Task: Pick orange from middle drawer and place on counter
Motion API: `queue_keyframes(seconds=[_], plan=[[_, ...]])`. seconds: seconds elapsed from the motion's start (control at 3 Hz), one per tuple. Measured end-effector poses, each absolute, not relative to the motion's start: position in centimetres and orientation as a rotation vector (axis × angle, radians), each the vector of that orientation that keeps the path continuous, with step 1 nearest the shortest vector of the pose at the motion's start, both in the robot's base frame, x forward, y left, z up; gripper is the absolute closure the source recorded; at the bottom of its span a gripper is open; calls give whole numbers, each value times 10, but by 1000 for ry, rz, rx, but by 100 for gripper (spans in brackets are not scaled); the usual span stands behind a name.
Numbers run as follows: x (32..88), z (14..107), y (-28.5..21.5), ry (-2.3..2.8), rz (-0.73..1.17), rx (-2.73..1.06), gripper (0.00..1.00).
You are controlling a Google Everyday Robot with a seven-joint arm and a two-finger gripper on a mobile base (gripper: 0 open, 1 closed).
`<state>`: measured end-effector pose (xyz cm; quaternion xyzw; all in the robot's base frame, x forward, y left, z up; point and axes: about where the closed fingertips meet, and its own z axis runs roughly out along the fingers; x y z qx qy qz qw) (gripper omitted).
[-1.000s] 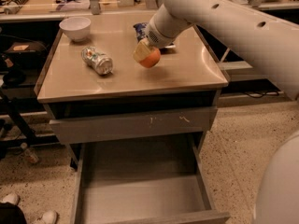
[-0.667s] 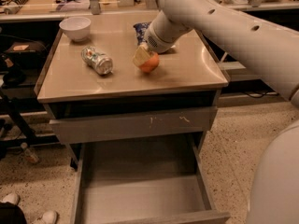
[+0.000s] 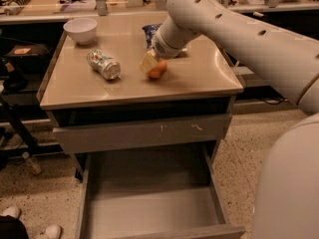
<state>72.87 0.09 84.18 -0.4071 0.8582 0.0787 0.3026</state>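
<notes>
The orange [image 3: 159, 72] is small and round and sits at the middle of the tan counter [image 3: 199, 78], touching its surface. My gripper [image 3: 153, 66] comes down from the white arm at the upper right and is shut on the orange, with one pale finger [image 3: 147, 62] showing on its left side. The middle drawer [image 3: 149, 208] is pulled wide open below the counter, and its grey floor is bare.
A white bowl [image 3: 80, 30] stands at the counter's back left. A crushed can [image 3: 103, 64] lies left of the orange and a blue bag [image 3: 151, 31] behind it. A closed grey drawer front [image 3: 139, 133] sits above the open drawer. A cluttered bench [image 3: 50, 6] runs behind.
My gripper has lowered the orange from just above the counter down onto it, a little forward and left. The drawer, the bowl and the can have not moved.
</notes>
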Motion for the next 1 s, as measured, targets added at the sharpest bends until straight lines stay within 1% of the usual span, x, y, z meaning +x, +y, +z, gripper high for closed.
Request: queue_keyframes(seconds=[0.33, 1.0], plan=[[729, 842, 1, 2275, 209, -1079, 82], [729, 842, 1, 2275, 209, -1080, 35]])
